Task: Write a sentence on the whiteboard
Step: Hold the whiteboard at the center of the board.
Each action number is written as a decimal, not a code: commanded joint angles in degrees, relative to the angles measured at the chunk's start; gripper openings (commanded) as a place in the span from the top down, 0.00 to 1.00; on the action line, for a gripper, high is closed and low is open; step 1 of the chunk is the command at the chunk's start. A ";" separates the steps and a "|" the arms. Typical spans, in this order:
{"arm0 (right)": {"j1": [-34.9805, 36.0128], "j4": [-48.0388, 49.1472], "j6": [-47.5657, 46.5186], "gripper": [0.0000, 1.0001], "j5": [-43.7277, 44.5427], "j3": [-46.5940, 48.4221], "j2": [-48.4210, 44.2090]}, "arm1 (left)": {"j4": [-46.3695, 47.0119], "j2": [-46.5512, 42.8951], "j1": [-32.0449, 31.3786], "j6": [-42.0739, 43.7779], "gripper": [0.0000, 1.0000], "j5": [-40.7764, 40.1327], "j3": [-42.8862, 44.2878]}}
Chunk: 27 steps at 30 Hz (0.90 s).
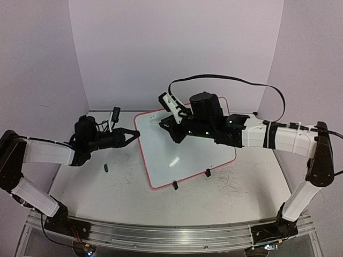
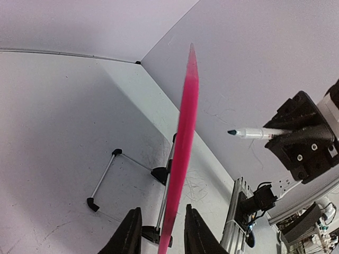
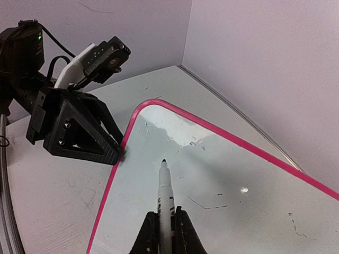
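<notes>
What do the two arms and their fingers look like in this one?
The left arm and right arm have white shells with black joints and bases. Their fingers are black and angular. A black cable loops above the right arm, and small green lights dot its wrist.

Soft, violet-tinted light from overhead leaves a small glare spot on the whiteboard (image 1: 187,150) and a faint shadow across its far corner, the marker (image 3: 165,196) above it crisp, its pink edge blurred near the left wrist lens.

Pale lilac walls (image 1: 177,48), scuffed white tabletop (image 1: 107,193).
</notes>
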 commanded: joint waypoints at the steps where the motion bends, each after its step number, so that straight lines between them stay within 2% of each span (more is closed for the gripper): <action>1: 1.18 0.11 -1.17 1.00 -0.02 3.58 1.60 | 4.02 1.78 -0.09 1.03 0.76 1.60 2.96; 12: 3.60 -1.65 -1.79 1.00 1.56 4.40 3.95 | 4.08 3.25 -0.08 2.90 0.93 1.77 2.59; 27: 4.85 -1.67 -1.06 1.00 5.47 3.50 4.55 | 4.03 3.01 -0.09 3.51 1.00 1.37 1.64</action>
